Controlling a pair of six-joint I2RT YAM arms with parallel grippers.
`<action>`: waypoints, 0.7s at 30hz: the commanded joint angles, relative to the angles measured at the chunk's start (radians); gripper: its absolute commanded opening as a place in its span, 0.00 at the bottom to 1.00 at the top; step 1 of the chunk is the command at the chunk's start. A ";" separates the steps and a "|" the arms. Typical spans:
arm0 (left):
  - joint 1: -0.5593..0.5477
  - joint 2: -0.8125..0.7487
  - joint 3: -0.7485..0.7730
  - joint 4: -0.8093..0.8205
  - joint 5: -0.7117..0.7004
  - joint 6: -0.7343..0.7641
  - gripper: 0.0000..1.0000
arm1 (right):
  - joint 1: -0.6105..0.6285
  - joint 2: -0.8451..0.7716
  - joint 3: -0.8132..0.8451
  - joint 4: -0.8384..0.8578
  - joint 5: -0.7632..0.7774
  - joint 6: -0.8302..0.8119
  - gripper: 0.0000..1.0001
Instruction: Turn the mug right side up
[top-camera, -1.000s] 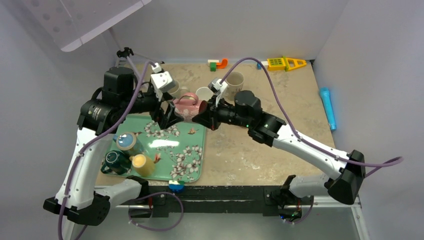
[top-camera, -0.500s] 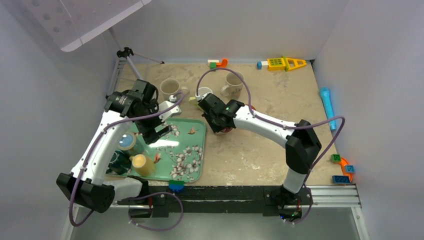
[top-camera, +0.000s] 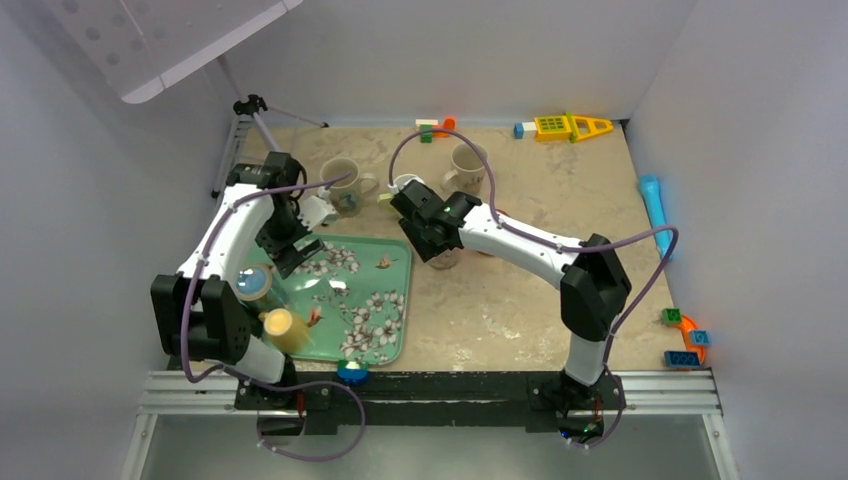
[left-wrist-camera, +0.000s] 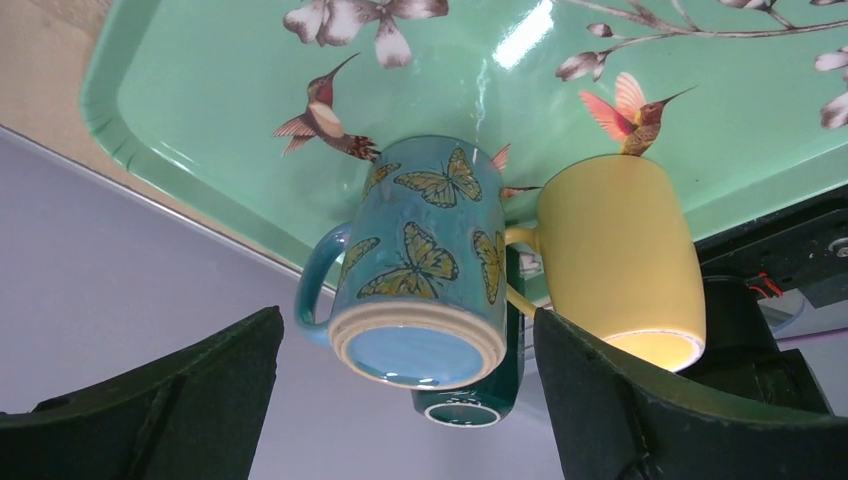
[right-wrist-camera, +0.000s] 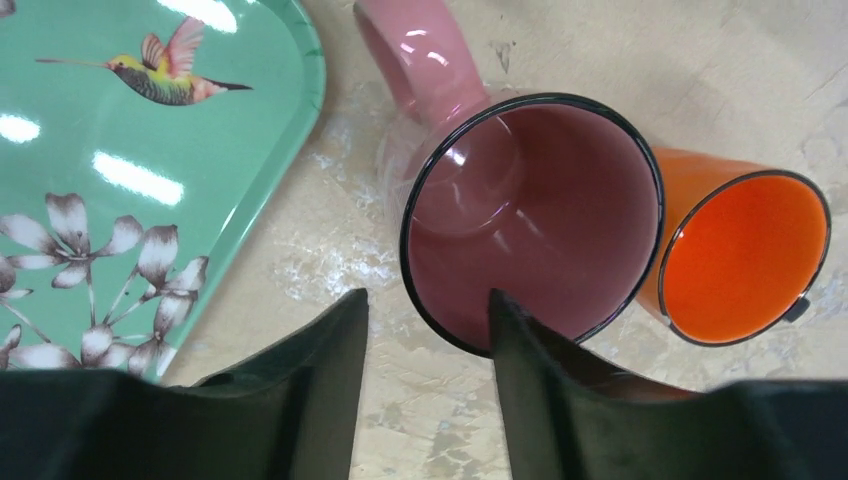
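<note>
Pale walls close in a beige, mottled table on three sides. A green tray with flowers and birds lies at the near left. A blue mug, a yellow mug and a dark green mug stand close together on it. Two cream mugs stand at the back of the table, and small toys lie along the far wall.

The pink mug stands upright on the table, just right of the tray, with its mouth up and its handle toward the back left. An orange mug touches its other side.

The right arm bends at a high elbow and stretches left to this mug, with the wrist pointing down. The right gripper is partly open over the near rim. One finger is outside the wall and clear of it, the other is at the rim. It does not grip anything.

The left arm is folded, with its elbow at the near left. The left gripper hangs above the tray's far left corner. Its jaws are wide apart and hold nothing.
</note>
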 joint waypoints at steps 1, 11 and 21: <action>0.039 -0.041 0.024 -0.023 -0.006 0.032 0.99 | 0.001 -0.039 0.047 0.017 0.022 -0.027 0.56; 0.268 -0.002 0.035 -0.041 0.057 0.088 1.00 | 0.003 -0.091 0.020 0.052 0.023 -0.040 0.63; 0.493 0.081 0.172 -0.057 0.204 0.156 0.94 | 0.004 -0.093 -0.012 0.049 0.028 -0.030 0.63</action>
